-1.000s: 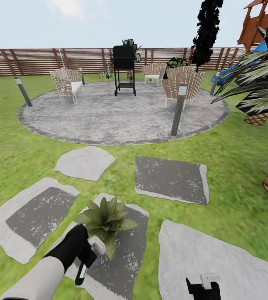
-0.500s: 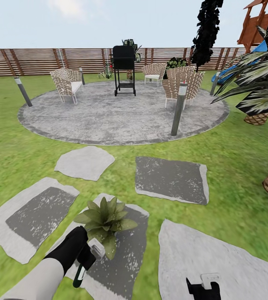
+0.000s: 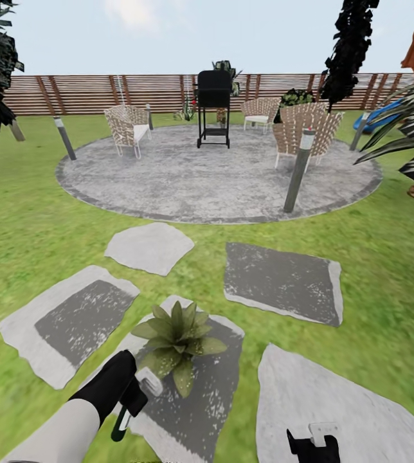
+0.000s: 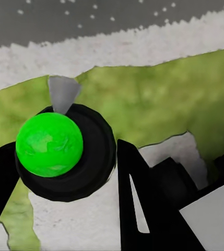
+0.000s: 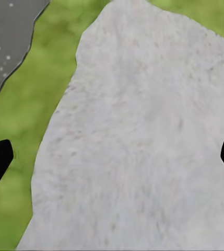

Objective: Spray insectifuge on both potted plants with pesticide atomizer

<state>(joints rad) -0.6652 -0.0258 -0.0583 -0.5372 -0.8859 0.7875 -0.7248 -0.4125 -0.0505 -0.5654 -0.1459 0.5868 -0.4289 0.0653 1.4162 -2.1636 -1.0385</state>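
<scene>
As cam panned left, left gripper [image 3: 132,397] kept atomizer [image 3: 136,397].

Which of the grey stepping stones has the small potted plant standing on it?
The stepping stone just ahead of the left gripper, with a dark middle; the potted plant stands on its far end. The others are bare.

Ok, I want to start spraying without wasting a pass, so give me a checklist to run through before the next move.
1. Left pincer shut on the pesticide atomizer: ok.
2. Left pincer beside the potted plant, near its leaves: ok.
3. Nozzle aimed at the plant: cannot tell.
4. Plant upright on its stepping stone: ok.
5. Second potted plant located: cannot tell.
6. Right pincer open, low over the pale stone, apart from the plant: ok.
</scene>
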